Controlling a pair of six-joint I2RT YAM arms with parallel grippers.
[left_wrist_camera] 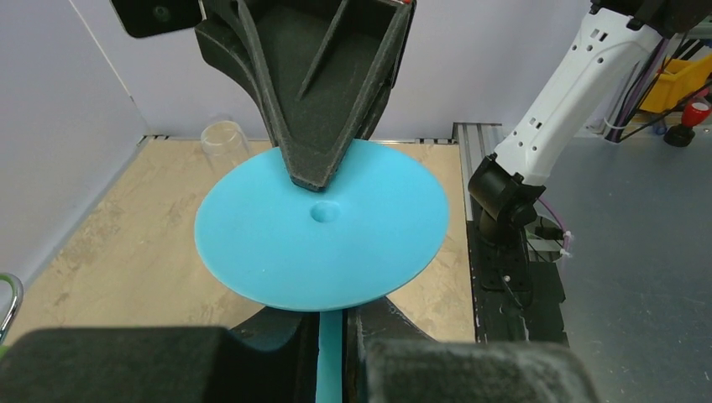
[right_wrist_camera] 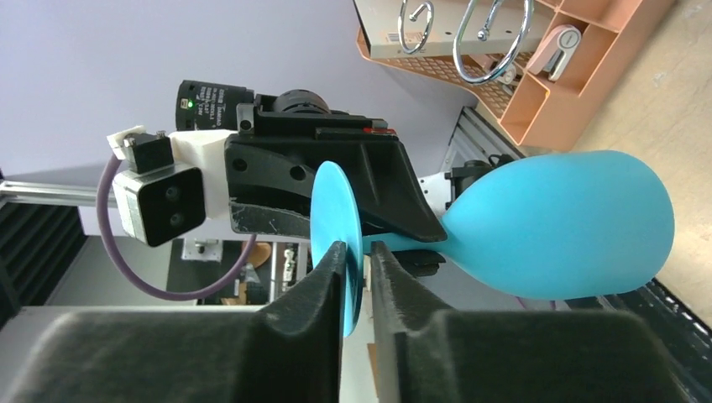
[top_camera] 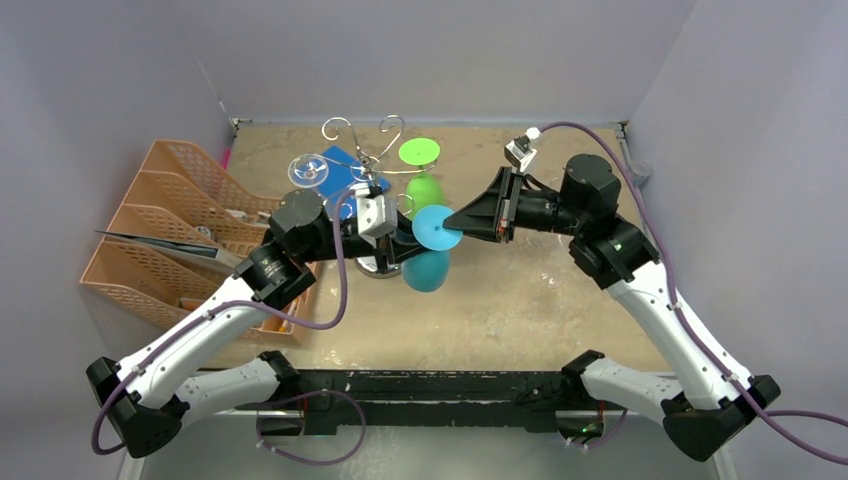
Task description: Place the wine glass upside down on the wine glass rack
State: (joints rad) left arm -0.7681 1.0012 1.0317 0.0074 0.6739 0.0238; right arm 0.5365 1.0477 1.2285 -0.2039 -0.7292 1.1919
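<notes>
The tan desk (top_camera: 520, 300) carried an orange file tray (top_camera: 150, 230) along its left side. The chrome rack (top_camera: 366, 160) stood towards the far middle, its curled arms spread at the top. Both arms reached in and met just in front of the rack, near the desk's centre.

The blue wine glass (top_camera: 428, 270) was held in the air there, off the desk and just beside the rack's near side, not on any of its arms. From above, its round foot was turned up towards the camera. The bowl lay below the foot, towards the near edge, so its long axis ran foot-high to bowl-low. How far it leaned from upright could not be judged.

The left gripper (left_wrist_camera: 329, 329) came from the rack side with its jaws closed on the stem, which ran straight down between them in the left wrist view. The right gripper (right_wrist_camera: 357, 277) came from the opposite side. Its jaws were narrow and set on either side of the foot's rim, at the edge farthest from the left jaws. Whether they actually pressed the rim could not be told.

A green glass (top_camera: 424, 188) hung foot-up on the right of the rack. A clear glass (top_camera: 308, 170) sat at the left of the rack, and whether it hung there could not be told.
</notes>
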